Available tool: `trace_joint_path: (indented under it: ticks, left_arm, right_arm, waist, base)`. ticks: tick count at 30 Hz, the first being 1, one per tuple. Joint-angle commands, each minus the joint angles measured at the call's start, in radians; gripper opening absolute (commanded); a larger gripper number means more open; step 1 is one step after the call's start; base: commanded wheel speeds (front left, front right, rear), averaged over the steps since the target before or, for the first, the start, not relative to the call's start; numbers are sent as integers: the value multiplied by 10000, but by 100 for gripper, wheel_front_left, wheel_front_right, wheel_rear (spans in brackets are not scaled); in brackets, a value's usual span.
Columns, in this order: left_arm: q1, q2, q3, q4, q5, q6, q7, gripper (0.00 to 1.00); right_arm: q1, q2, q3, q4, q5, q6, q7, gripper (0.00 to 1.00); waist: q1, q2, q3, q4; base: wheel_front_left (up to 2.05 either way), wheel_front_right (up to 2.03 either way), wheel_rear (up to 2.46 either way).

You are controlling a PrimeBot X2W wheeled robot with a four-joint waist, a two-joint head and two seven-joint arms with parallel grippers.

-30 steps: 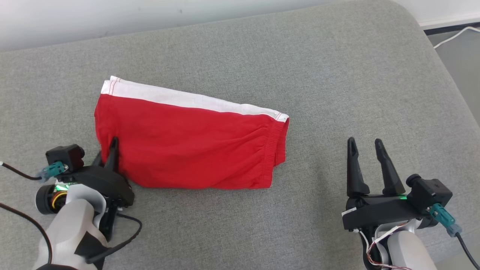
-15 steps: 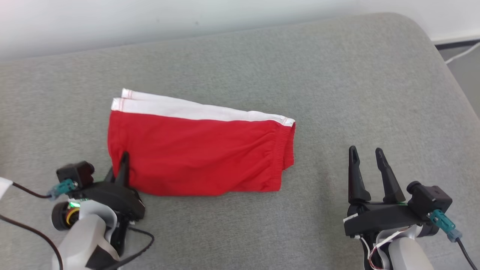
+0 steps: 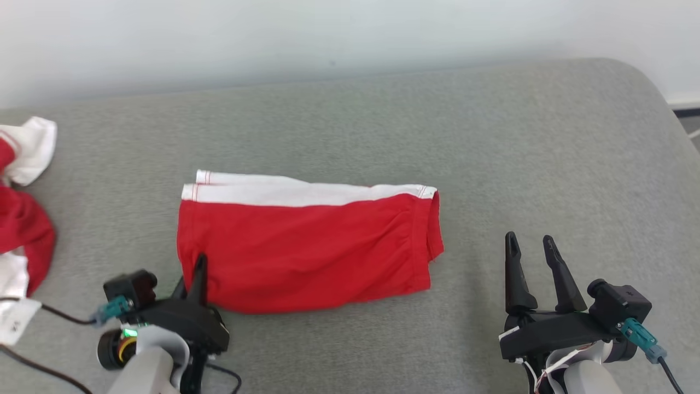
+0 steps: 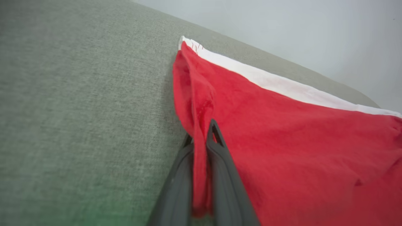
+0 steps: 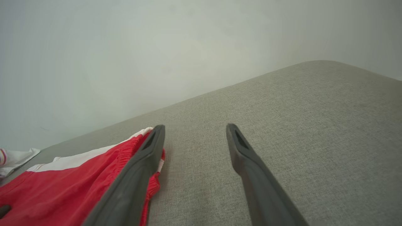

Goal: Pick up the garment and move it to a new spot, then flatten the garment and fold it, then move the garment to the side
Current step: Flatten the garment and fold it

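Note:
The folded red garment [image 3: 309,246] with a white band along its far edge lies flat in the middle of the grey cushion [image 3: 492,153]. My left gripper [image 3: 198,269] is shut on the garment's near-left corner; in the left wrist view a pinch of red cloth [image 4: 199,147] runs between the two dark fingers. My right gripper [image 3: 529,246] hovers open to the right of the garment, apart from it, nothing between its fingers. The right wrist view has the garment [image 5: 62,182] lying left of the open gripper [image 5: 195,128].
Another red and white piece of clothing [image 3: 22,219] lies crumpled at the cushion's far left edge. A pale wall [image 3: 328,33] runs behind the cushion. The cushion's rounded right corner [image 3: 656,93] drops off to the floor.
The camera has tilted and turned, so the whole picture shifted and the clothing at the left came into view. The garment has swung a little, its long edge now level. My left gripper stays shut on its corner.

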Motion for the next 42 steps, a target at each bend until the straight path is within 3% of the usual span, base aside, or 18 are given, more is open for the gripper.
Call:
trace_joint_path:
  ticks: [1, 10, 11, 12, 13, 25, 33, 42]
  left_arm:
    - [316, -6, 83, -118, 41, 115, -31, 0]
    - [1208, -190, 86, -736, 69, 397, -32, 0]
    - [1244, -199, 99, -803, 92, 442, -33, 24]
    - [1267, -205, 120, -885, 132, 487, -33, 82]
    - [1295, -204, 155, -976, 186, 515, -31, 100]
    - [2736, 109, 955, -3594, 2014, 1218, -32, 100]
    - [3824, 106, 1526, -4813, 2880, 1214, -32, 100]
    - [4370, -144, 1937, -5286, 2948, 1148, -32, 100]
  right_arm:
    - [114, 11, 14, 46, 26, 4, -9, 100]
    - [30, 8, 213, 168, -40, 4, -9, 100]
    - [5, 8, 235, 188, -76, 4, -9, 100]
    - [-21, 8, 241, 199, -88, 4, -9, 100]
    - [-40, 7, 234, 201, -97, 4, -9, 100]
    - [42, 10, 110, 182, -370, 4, -9, 100]
    - [-39, 9, 213, 274, -626, 4, -9, 100]
    - [-462, 7, 136, 760, -1227, 4, -9, 100]
  waist:
    - [0, -1, -257, 293]
    - [0, -1, -283, 615]
    - [0, -1, -268, 622]
    - [0, -1, -260, 628]
    - [0, -1, -253, 635]
    - [0, -1, -493, 1005]
    - [0, -1, -537, 1348]
    - [0, -1, -265, 2044]
  base:
    - [0, 0, 0]
    - [0, 0, 0]
    - [0, 0, 0]
    - [0, 0, 0]
    - [0, 0, 0]
    - [0, 0, 0]
    - [0, 0, 0]
    - [0, 0, 0]
